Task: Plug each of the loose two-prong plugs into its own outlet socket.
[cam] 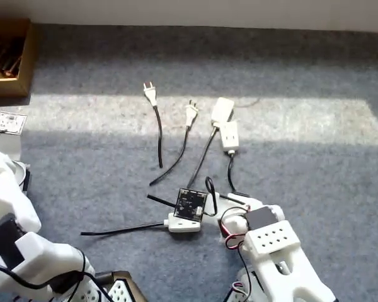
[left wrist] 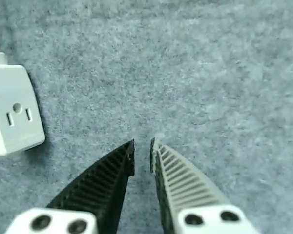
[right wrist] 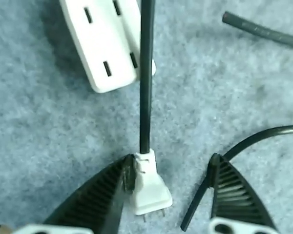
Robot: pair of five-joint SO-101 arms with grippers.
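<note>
Right fingers (right wrist: 97,200) stand wide around a white two-prong plug (right wrist: 149,187); it touches one finger, prongs barely discernible, near the outlet strip (right wrist: 105,44), itself cut off. Left fingers (left wrist: 107,180) are almost closed, empty.

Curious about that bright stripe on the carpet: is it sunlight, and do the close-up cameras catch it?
High view: probably sunlight, a bright band across the carpet, over a loose plug and an outlet; nearer carpet shaded. Left wrist view: even shade around the socket block. Right wrist view: soft shadow beside the power strip.
</note>
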